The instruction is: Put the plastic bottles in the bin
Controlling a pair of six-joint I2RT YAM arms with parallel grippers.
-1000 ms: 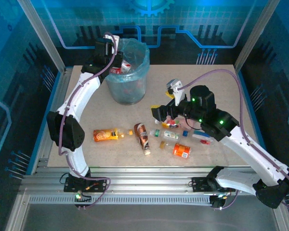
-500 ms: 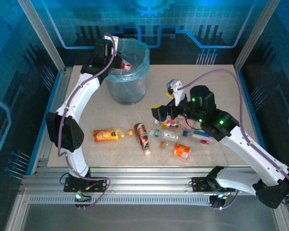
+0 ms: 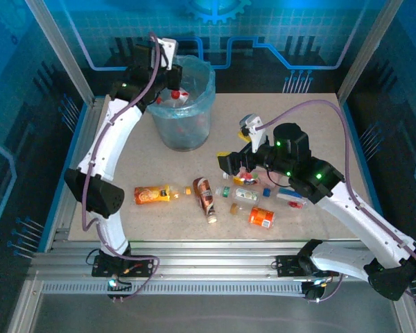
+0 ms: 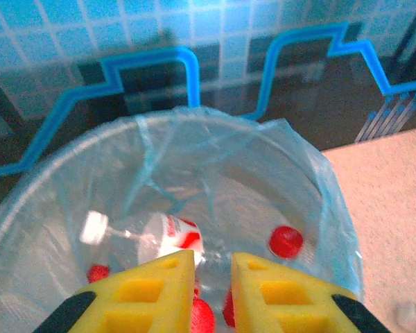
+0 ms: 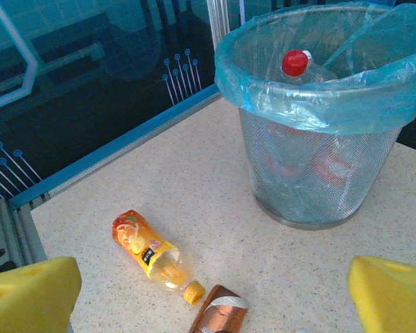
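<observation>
The bin (image 3: 186,128), lined with a light-blue bag, stands at the back of the table. My left gripper (image 3: 168,78) hovers over its rim, and in the left wrist view its yellow fingers (image 4: 213,258) are slightly open with nothing between them. Below them, several plastic bottles lie in the bin (image 4: 336,208), one with a red-white label (image 4: 168,234). An orange-label bottle (image 3: 151,195) (image 5: 149,253) and a brown bottle (image 3: 205,198) (image 5: 220,316) lie on the table. My right gripper (image 3: 234,165) (image 5: 215,298) hangs wide open and empty above them, right of the bin (image 5: 312,166).
Small bottles (image 3: 246,195) and an orange one (image 3: 261,217) lie under the right arm, with loose caps around them. A red-capped bottle (image 5: 296,64) shows at the top of the bin. Blue frame rails border the table's left edge (image 5: 118,149).
My left gripper's fingers have closed only partway, and the left arm has risen and drawn back over the bin's rim. The right arm has not moved.
</observation>
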